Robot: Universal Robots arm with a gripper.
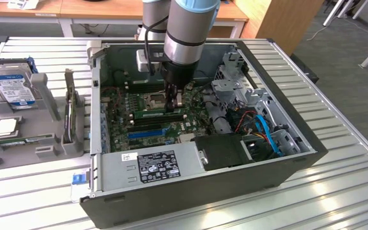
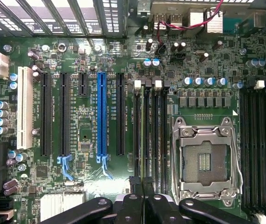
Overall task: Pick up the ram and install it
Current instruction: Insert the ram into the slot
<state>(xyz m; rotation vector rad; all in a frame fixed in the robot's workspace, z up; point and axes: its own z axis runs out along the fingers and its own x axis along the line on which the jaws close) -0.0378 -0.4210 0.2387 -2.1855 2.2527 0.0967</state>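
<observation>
Pinching the ram on edge, the claw is nearly closed, low inside the open computer case. The stick's long axis runs along the black memory slots, in line with one of them, beside the empty processor socket. I cannot tell whether it is seated. A metal drive cage crowds the exterior view's right.

Arm, top centre of frame: silver-grey cylindrical segments wearing light-blue caps. Black cable running down alongside it. Pale grey box sitting at the wrist. Gripper showing black, with slim fingers. Wrist view: glossy black finger links carrying round pivot screws.
</observation>
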